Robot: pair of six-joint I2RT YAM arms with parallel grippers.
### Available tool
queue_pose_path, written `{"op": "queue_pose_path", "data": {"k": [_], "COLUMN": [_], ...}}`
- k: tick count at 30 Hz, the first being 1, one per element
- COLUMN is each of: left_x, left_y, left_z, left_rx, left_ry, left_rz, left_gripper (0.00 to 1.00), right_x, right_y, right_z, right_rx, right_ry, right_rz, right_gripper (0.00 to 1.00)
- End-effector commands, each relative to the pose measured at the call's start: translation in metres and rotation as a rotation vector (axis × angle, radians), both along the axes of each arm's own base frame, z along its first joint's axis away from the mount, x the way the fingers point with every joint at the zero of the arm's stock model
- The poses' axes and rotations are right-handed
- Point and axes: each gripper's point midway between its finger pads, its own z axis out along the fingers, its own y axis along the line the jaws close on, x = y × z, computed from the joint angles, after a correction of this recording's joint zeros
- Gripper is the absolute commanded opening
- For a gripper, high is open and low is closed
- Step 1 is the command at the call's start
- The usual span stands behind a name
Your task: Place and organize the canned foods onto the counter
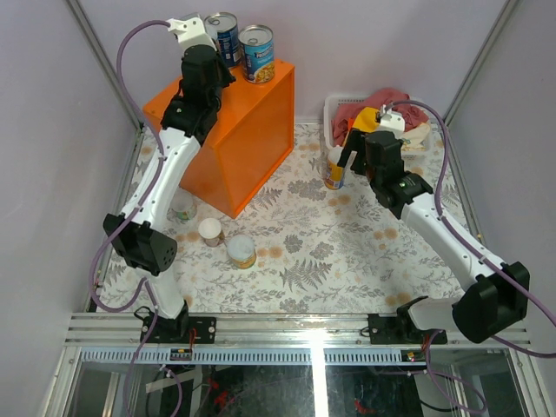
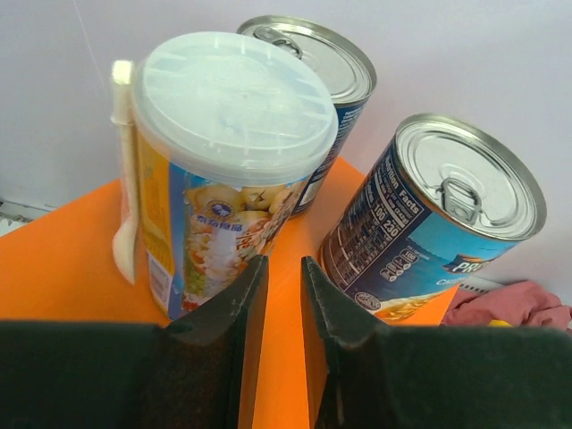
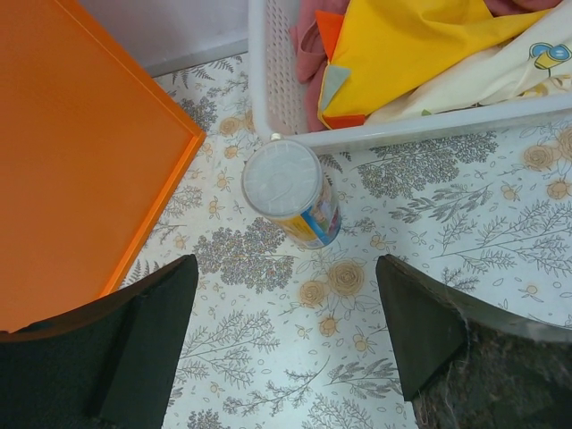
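The left gripper (image 2: 284,268) sits above the orange cabinet (image 1: 252,130), its two dark fingers (image 2: 228,313) pressed nearly together with only a thin slit between them. It pinches nothing.

Just ahead of the fingertips, a tub (image 2: 223,161) with a white plastic lid and a yellow-and-blue label stands upright on the cabinet top. A white plastic spoon (image 2: 123,179) is fixed to the tub's side. Whether the left finger touches the tub cannot be told.

Behind the tub stands a blue-labelled can with a silver pull-tab top (image 2: 335,71). A second blue can (image 2: 429,232) stands to the right, near the cabinet's edge.

The right gripper (image 3: 284,264) hangs over the floral surface (image 1: 330,252) with its fingers spread wide and holding nothing. Beyond the gap between them, an upright white-lidded can (image 3: 290,192) with a yellow-and-blue label stands on the surface. It is just beside the rim of a white basket (image 3: 268,80) that holds yellow (image 3: 411,45) and red cloths (image 1: 387,100).

Three more cans stand on the surface near the front of the cabinet:
- one half hidden by the left arm (image 1: 182,207);
- a small white-topped one (image 1: 210,230);
- a yellow one (image 1: 241,252).
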Motion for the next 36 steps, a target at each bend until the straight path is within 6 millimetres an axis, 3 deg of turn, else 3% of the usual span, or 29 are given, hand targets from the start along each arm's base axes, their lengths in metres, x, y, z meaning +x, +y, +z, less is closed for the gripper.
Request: {"op": "queue_pose_path", "data": {"k": [1,16,24,36], "left_x": [0.008,0.022,0.026,0.035], "left_y": [0.003,0.012,0.014,0.024], "left_z": [0.009,0.006,0.006,0.0], "left_rx": [-0.036,-0.057,-0.051,-0.084], "left_ry": [-0.027,-0.039,-0.044,-0.045], "left_rz": [-0.004,0.025,0.016,0.018], "left_gripper": [0.2,0.21,0.2,0.21], "right_x": [0.014,0.017,0.016,-0.005], "right_y": [0.005,0.005,0.008,0.0], "right_z": [0.025,0.025,0.016,0.017], "right_rx": [0.03,0.019,0.015,0.007], "right_ry": [-0.073,-0.072,-0.035,-0.009], "right_rz": [0.009,0.019,0.033,0.036], "right_gripper": [0.88,0.88,0.9,0.91]}}
